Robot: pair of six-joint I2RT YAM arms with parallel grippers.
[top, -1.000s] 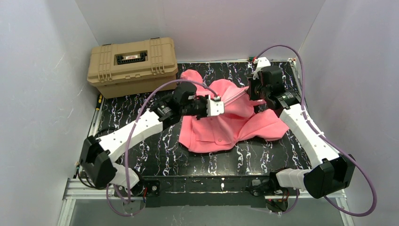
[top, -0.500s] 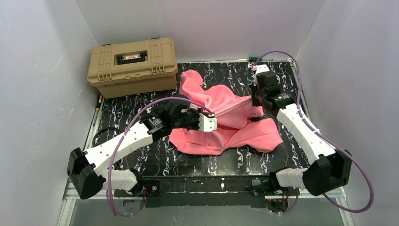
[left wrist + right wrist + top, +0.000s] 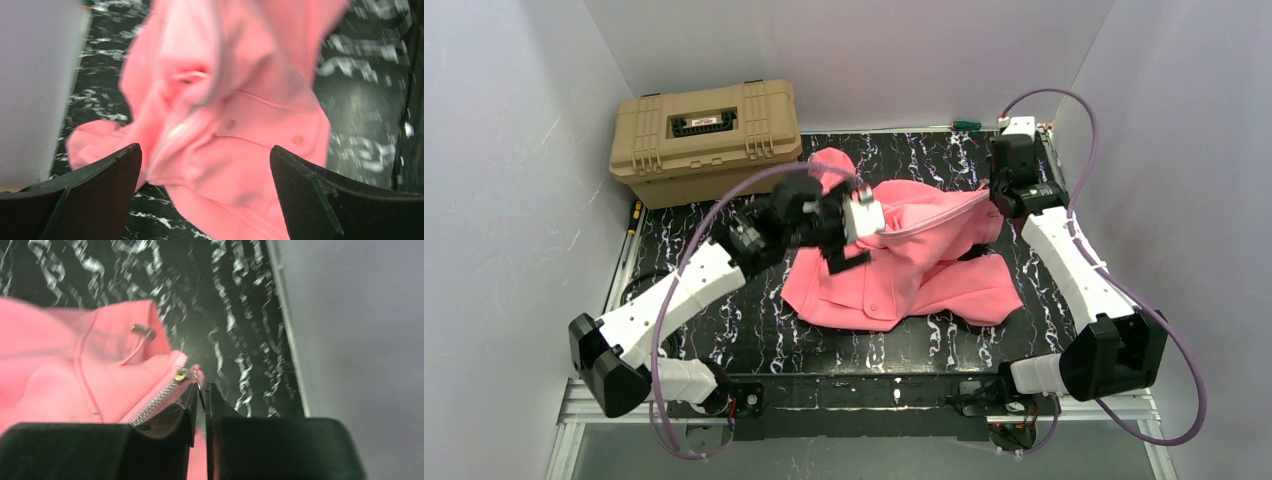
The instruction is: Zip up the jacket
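One jacket (image 3: 914,265) lies crumpled in the middle of the table (image 3: 924,335), touching both grippers' reach and close to the single tan case (image 3: 707,135) at the far left corner. Its long axis runs left to right, tilted toward the far right. The one zipper (image 3: 929,213) marks that line, going as a pale stripe from beside the left gripper (image 3: 852,228) up to the right gripper (image 3: 996,198). The collar end points far right and the wider, flatter part spreads toward the near left.

The left gripper hovers over the jacket's left part with its jaws wide. In its wrist view the two fingers (image 3: 95,190) stand far apart with pink cloth below and between them, holding nothing. Two snaps (image 3: 230,122) show there on a flap, side by side, just right of the zipper teeth.

The right gripper (image 3: 201,387) is at the collar end, jaws narrow with only a thin slit between the tips. The slider (image 3: 182,374) sits at the top of the closed teeth, and its tab (image 3: 199,385) stands in the slit. Whether the tips press the tab I cannot tell. One drawstring (image 3: 135,347) with a metal end lies on the cloth just left of the slider.

Two arms, one on each side, reach in from the near edge.
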